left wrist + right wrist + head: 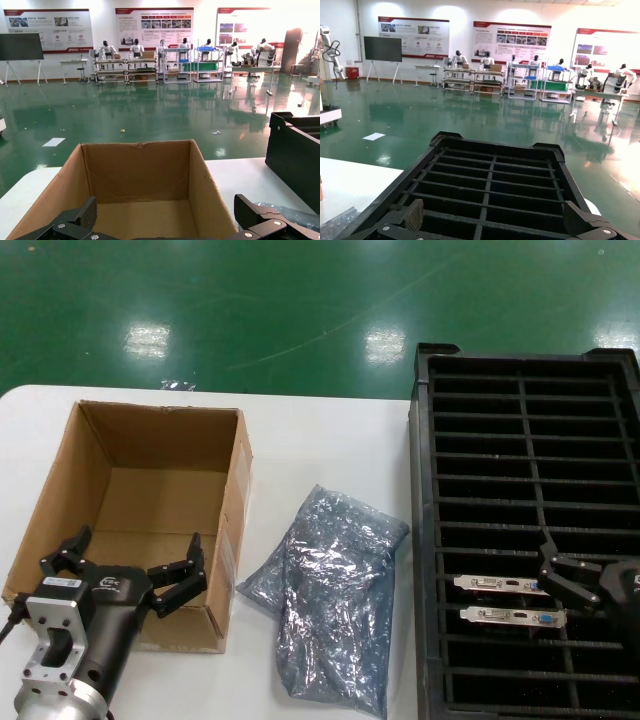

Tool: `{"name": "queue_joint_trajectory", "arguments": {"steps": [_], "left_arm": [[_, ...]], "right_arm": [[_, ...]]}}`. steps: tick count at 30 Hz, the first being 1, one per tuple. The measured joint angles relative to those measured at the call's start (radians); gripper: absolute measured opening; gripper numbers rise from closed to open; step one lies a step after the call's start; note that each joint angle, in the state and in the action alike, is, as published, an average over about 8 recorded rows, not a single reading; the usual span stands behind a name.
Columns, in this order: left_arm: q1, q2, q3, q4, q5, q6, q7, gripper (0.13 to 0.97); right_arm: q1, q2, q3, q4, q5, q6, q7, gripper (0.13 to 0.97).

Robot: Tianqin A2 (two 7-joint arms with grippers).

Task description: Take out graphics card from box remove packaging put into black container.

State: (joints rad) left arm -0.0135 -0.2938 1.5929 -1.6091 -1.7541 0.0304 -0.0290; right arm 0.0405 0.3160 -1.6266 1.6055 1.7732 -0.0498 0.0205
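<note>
The left end effector (128,568) hovers over the near wall of the box (150,510), its two black fingers spread wide apart with nothing between them. The box sits just ahead of and beneath it on the white table (320,440), open at the top, and its brown inside shows no contents. In the left wrist view the same spread fingertips (85,215) frame the box (140,185) from its near edge, looking into the bare cardboard interior.

To the right of that end effector, just beside the box, the packaging (330,605) lies crumpled flat on the table, a shiny grey-silver bag. Whether anything remains inside it cannot be told.

The right end effector (572,580) hangs over the near part of the black container (425,540), toward its right column of slots. Its fingers stand apart and hold nothing; the right wrist view shows both fingertips (412,215) spread over the ribbed slots of the container (490,175). Just to the left of this end effector, two graphics cards stand on edge in neighbouring slots: one graphics card (500,585) with its silver bracket up, and a second card (512,616) one slot nearer, showing a blue port. Neither is touched by the fingers.
</note>
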Motion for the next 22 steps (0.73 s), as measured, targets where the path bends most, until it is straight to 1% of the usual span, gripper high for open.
{"name": "queue_joint_trajectory", "arguments": {"steps": [22], "left_arm": [[0.0, 0.0, 0.0, 0.0, 0.0, 0.0, 0.0, 0.966]], "right_arm": [[0.0, 0.0, 0.0, 0.0, 0.0, 0.0, 0.0, 0.966]]}}
